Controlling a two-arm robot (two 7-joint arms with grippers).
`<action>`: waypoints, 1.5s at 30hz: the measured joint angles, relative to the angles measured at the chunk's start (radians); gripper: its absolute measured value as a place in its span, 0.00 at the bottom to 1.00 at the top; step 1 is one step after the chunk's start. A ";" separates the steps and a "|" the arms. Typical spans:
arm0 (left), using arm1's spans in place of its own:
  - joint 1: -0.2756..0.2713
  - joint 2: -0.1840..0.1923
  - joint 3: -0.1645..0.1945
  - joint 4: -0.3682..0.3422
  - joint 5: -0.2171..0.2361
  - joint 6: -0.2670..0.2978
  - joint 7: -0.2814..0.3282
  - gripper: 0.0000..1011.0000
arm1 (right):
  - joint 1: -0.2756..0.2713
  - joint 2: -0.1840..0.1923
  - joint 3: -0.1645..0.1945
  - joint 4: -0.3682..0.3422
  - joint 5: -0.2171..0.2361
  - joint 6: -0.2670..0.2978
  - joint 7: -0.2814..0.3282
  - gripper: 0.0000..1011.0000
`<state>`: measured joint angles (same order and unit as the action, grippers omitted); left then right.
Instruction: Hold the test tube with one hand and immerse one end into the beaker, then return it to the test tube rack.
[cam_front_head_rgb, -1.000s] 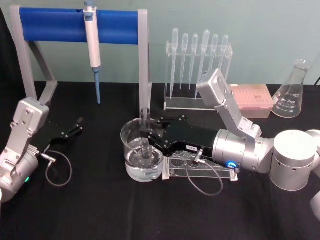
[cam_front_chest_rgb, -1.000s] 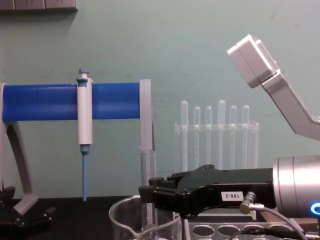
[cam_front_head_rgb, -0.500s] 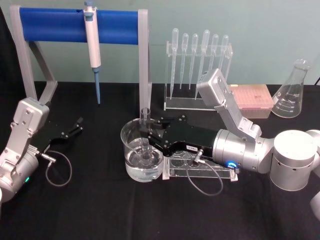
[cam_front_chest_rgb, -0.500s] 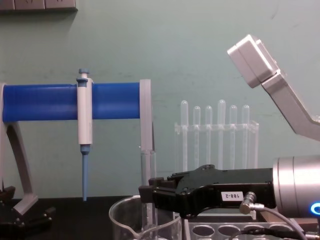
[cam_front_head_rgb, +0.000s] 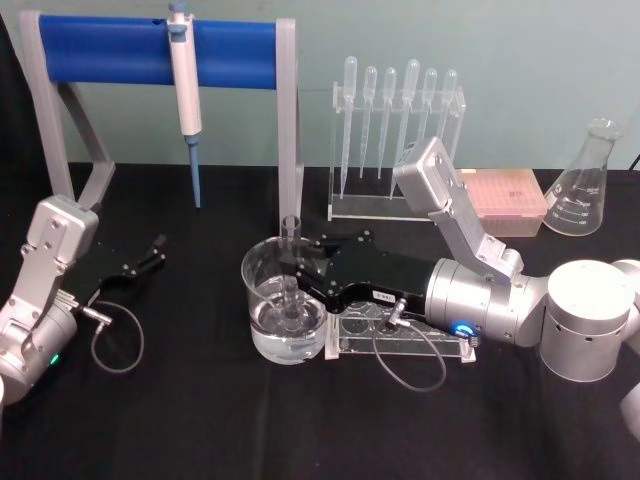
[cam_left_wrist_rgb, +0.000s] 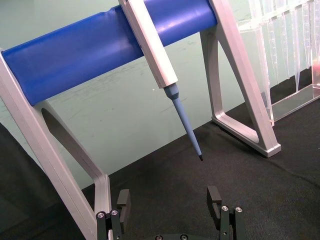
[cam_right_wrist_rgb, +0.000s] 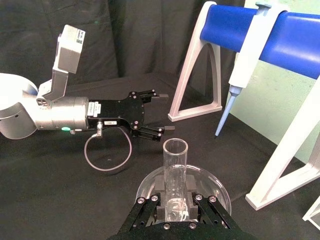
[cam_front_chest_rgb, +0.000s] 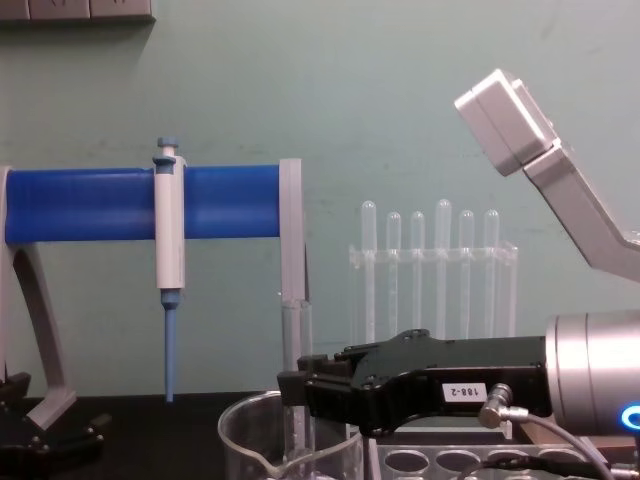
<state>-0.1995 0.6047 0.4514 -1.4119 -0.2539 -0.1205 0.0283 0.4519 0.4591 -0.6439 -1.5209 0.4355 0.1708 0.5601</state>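
Black tabletop (cam_front_head_rgb: 200, 420), test tube (cam_front_head_rgb: 291, 240) clamped upright by right hand (cam_front_head_rgb: 299, 270), lower end immersed in beaker (cam_front_head_rgb: 258, 290) of clear liquid, left hand (cam_front_head_rgb: 153, 251) parked, fingers wide.

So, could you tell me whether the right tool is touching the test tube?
Touching. The right wrist view shows the right tool closed against both sides of the test tube, which stands upright in the beaker.
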 joint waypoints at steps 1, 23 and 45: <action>0.000 0.000 0.000 0.000 0.000 0.000 0.000 0.99 | 0.000 0.000 0.000 0.000 0.000 0.000 0.000 0.24; 0.000 0.000 0.000 0.000 0.000 0.000 0.000 0.99 | 0.000 0.000 0.000 0.000 0.000 0.000 0.000 0.24; 0.000 0.000 0.000 0.000 0.000 0.000 0.000 0.99 | 0.000 0.000 0.000 0.000 0.000 0.000 0.000 0.24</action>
<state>-0.1995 0.6047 0.4514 -1.4120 -0.2539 -0.1205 0.0283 0.4518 0.4591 -0.6439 -1.5209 0.4355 0.1708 0.5601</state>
